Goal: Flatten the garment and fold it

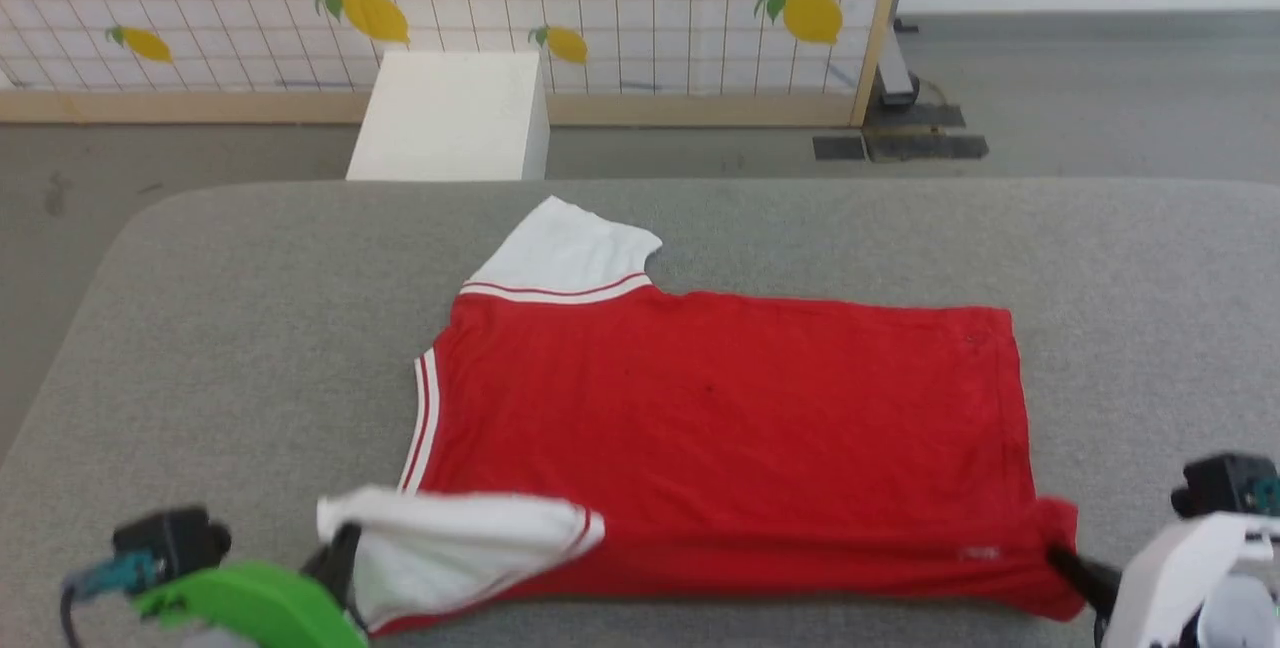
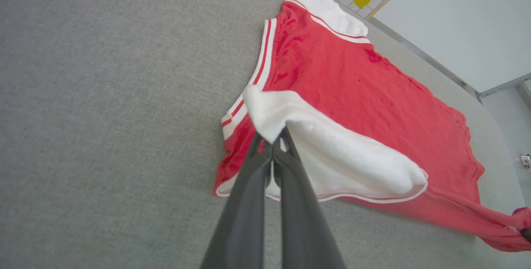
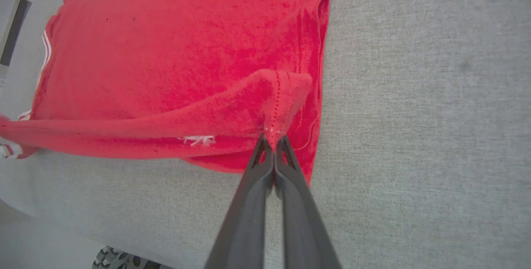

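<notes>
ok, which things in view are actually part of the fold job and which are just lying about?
In the job:
garment
left pincer, shut on the near sleeve
right pincer, shut on the near hem corner
grey surface under the garment

Lying about:
white box
lemon-print screen

No word, number or brand can be read anywhere. The red jersey T-shirt with white short sleeves (image 1: 730, 418) lies with a plain red face up. Near its raised hem edge sits a small white stitched mark (image 3: 198, 139), too small and blurred to make out.
</notes>
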{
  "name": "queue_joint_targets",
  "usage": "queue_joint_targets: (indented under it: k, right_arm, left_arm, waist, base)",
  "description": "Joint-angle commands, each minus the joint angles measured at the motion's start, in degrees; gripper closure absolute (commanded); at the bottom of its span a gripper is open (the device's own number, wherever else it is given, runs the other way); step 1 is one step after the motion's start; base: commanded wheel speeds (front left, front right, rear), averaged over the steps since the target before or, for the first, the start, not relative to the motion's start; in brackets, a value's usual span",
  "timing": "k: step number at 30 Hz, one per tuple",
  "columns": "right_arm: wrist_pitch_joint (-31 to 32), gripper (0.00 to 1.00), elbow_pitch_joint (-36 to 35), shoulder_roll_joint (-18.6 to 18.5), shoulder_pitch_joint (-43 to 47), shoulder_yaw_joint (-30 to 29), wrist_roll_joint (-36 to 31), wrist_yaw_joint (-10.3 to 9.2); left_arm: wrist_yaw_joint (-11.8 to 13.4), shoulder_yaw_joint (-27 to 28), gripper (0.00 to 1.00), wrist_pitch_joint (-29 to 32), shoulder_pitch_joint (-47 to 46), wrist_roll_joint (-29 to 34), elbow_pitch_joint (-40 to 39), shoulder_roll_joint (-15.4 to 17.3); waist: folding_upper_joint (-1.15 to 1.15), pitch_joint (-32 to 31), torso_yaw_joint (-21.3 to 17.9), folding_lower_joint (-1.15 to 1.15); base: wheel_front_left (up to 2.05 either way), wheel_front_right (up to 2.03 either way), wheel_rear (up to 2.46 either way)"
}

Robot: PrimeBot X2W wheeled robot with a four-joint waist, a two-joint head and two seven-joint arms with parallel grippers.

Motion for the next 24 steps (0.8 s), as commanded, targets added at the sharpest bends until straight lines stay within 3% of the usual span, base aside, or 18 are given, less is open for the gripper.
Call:
queue_joint_targets:
  k: [1, 11, 22, 23, 24]
  right_arm:
    - [0.1, 1.0, 0.0, 0.3, -2.2, -0.2, -0.9, -0.09]
    - [3.9, 1.0, 4.6, 2.3, -11.7, -0.9, -6.0, -0.09]
    - [7.4, 1.0, 7.8, 3.4, -14.1, -0.3, -8.2, -0.09]
    - [7.4, 0.94, 7.7, 3.5, -14.1, -0.3, -8.1, -0.09]
    - [7.2, 0.67, 7.6, 3.6, -14.1, -0.2, -8.1, -0.09]
  left_arm:
    - [-0.8, -0.4, 1.0, -0.6, -2.9, 1.1, 1.1, -0.2]
    - [-7.1, -2.4, 1.0, -4.6, -18.3, 2.3, 13.6, -2.5]
    - [-12.0, -4.9, 1.0, -8.5, -25.8, 3.7, 26.9, -4.5]
    - [-12.4, -5.0, 1.0, -8.8, -26.2, 3.7, 27.8, -4.6]
    - [-12.7, -5.1, 1.0, -9.1, -26.5, 3.7, 29.0, -4.9]
  waist:
    - [0.0, 2.2, -0.5, 0.01]
    - [0.0, 10.6, -0.6, 0.01]
    - [0.0, 14.1, -0.6, 0.01]
    - [0.0, 14.1, -0.6, 0.01]
    - [0.0, 14.0, -0.6, 0.01]
  base:
    - [0.0, 0.0, 0.0]
    - [0.0, 0.0, 0.0]
    - [0.0, 0.0, 0.0]
    - [0.0, 0.0, 0.0]
    - [0.0, 0.0, 0.0]
